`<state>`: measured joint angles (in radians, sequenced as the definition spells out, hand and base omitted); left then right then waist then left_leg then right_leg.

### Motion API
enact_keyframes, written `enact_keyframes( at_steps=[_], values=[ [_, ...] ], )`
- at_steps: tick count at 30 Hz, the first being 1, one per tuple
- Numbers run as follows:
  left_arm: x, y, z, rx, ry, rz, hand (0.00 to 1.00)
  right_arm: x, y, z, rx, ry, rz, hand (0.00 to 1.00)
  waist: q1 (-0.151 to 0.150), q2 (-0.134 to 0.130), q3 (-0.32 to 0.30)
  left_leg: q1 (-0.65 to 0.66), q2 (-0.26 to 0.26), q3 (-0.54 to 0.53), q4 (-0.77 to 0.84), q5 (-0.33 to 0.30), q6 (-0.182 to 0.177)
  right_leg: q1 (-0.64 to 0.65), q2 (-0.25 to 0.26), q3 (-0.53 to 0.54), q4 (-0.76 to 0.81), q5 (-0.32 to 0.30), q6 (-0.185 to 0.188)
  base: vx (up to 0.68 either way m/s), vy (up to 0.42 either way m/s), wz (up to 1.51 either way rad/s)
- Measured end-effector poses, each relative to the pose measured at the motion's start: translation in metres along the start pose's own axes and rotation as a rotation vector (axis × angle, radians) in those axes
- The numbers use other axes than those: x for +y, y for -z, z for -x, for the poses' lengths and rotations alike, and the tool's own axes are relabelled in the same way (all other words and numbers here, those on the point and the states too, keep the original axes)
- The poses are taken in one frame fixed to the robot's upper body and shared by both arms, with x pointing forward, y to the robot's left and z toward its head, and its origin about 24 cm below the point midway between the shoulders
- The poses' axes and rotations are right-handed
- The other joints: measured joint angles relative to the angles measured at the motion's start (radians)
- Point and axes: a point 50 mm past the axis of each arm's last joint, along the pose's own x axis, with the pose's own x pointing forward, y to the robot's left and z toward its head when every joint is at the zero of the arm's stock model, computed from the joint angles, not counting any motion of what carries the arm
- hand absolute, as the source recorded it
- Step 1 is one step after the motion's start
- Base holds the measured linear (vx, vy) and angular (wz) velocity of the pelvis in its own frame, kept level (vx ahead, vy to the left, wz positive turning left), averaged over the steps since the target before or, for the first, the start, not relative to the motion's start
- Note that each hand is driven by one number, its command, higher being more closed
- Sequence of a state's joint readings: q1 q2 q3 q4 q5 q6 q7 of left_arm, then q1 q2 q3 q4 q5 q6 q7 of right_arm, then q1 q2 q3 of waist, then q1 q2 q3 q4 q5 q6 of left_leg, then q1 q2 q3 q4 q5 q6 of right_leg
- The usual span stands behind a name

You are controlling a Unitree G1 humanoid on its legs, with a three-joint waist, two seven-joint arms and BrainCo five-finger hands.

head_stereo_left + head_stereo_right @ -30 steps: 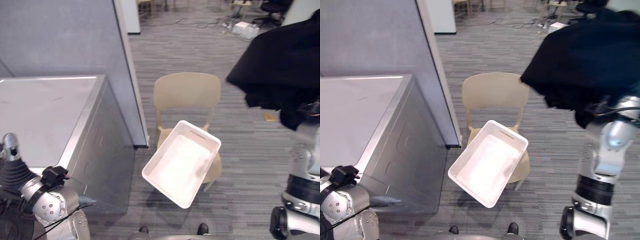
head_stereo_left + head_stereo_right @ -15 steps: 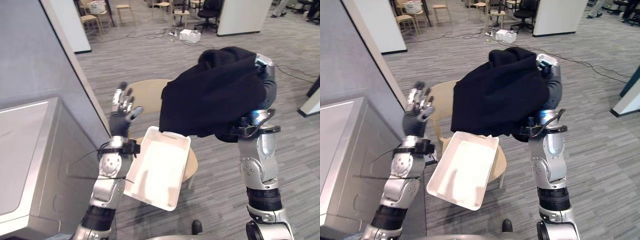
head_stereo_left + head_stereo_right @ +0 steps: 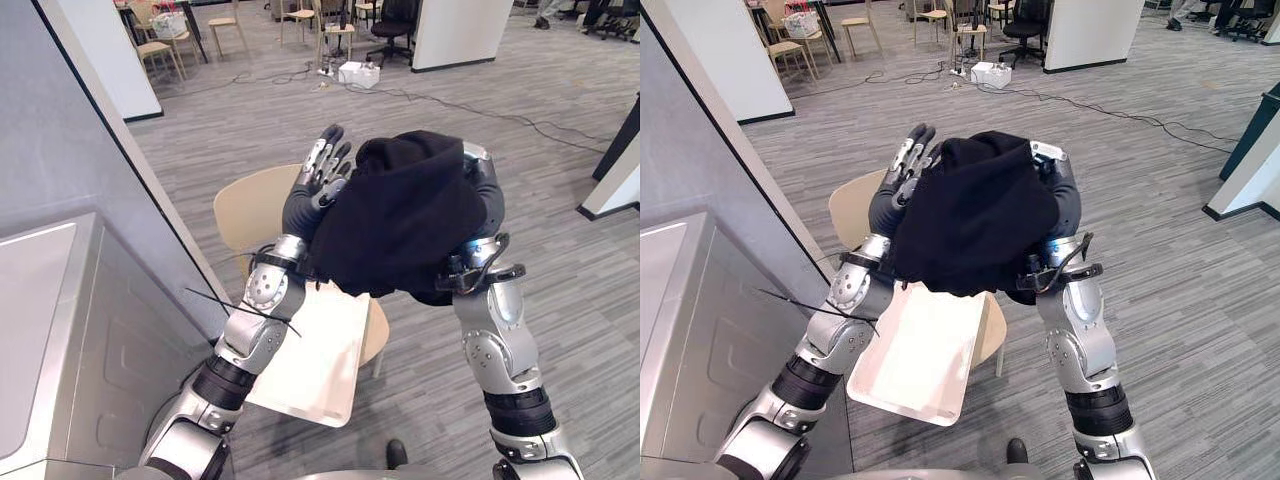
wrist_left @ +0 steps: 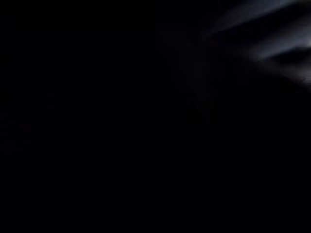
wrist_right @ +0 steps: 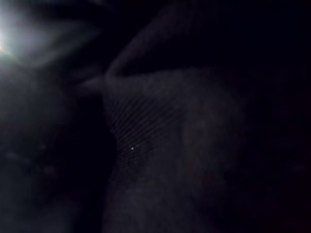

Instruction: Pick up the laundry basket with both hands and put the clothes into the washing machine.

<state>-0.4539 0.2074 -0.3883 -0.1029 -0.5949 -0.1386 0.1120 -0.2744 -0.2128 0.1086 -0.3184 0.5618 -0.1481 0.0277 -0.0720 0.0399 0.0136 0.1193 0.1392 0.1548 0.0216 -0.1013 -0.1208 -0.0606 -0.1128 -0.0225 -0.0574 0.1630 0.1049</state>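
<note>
Left hand (image 3: 322, 172) has straight fingers beside black cloth (image 3: 400, 230); right hand (image 3: 478, 158) under it, state not clear. Right wrist view shows its weave.

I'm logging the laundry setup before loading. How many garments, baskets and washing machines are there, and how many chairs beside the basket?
Black garment: 1
White basket: 1
Washing machine: 1
Beige chair: 1
Total: 4
</note>
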Motion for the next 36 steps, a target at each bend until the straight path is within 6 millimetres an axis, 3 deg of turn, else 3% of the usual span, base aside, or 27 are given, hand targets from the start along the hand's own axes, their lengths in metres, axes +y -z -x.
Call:
enact_keyframes(
  at_steps=[11,12,18,24,33,34,36],
  values=[
    [-0.026,0.009,-0.010,0.056,0.114,0.143,0.00,0.012,0.010,0.004,0.037,-0.044,-0.069,1.00,-0.005,0.009,-0.007,0.009,0.000,0.013,-0.005,0.000,0.000,0.001,0.002,0.006,-0.004,0.000,0.000,-0.02,-0.004,-0.03],
    [-0.031,0.010,-0.011,0.065,0.147,0.150,1.00,0.012,0.011,0.005,0.041,-0.042,-0.073,1.00,-0.005,0.009,-0.007,0.009,0.000,0.013,-0.006,0.000,0.000,0.001,0.002,0.005,-0.005,0.000,0.001,0.00,0.000,0.00],
    [-0.043,0.015,-0.012,0.113,0.245,0.190,1.00,0.012,0.014,0.008,0.058,-0.044,-0.108,1.00,-0.012,0.010,-0.008,0.004,0.000,0.009,-0.008,0.000,0.000,0.003,0.002,0.000,-0.015,0.003,0.002,0.00,0.000,0.01],
    [-0.033,0.017,-0.019,0.123,0.205,0.161,1.00,0.022,0.021,0.013,0.093,-0.096,-0.132,1.00,-0.024,0.009,-0.008,0.003,0.000,0.006,-0.007,0.000,0.000,0.004,0.001,-0.002,-0.015,0.003,0.002,0.00,0.000,0.00],
    [-0.034,0.016,-0.024,0.113,0.174,0.174,1.00,0.029,0.028,0.022,0.124,-0.121,-0.165,1.00,-0.024,0.009,-0.008,0.003,0.000,-0.001,-0.004,0.000,0.000,0.010,0.000,-0.003,-0.015,0.003,0.002,0.00,0.000,0.01],
    [-0.034,0.016,-0.024,0.115,0.172,0.175,1.00,0.029,0.028,0.022,0.125,-0.120,-0.161,0.00,-0.024,0.009,-0.008,0.003,0.000,-0.002,-0.004,0.000,0.000,0.011,0.000,-0.003,-0.015,0.003,0.002,0.00,0.000,0.00],
    [-0.033,0.018,-0.022,0.119,0.167,0.179,1.00,0.028,0.027,0.025,0.131,-0.110,-0.157,0.00,-0.023,0.009,-0.008,0.004,0.000,-0.002,-0.004,0.000,0.000,0.011,0.000,-0.003,-0.015,0.003,0.002,0.00,0.000,0.00]
  ],
)
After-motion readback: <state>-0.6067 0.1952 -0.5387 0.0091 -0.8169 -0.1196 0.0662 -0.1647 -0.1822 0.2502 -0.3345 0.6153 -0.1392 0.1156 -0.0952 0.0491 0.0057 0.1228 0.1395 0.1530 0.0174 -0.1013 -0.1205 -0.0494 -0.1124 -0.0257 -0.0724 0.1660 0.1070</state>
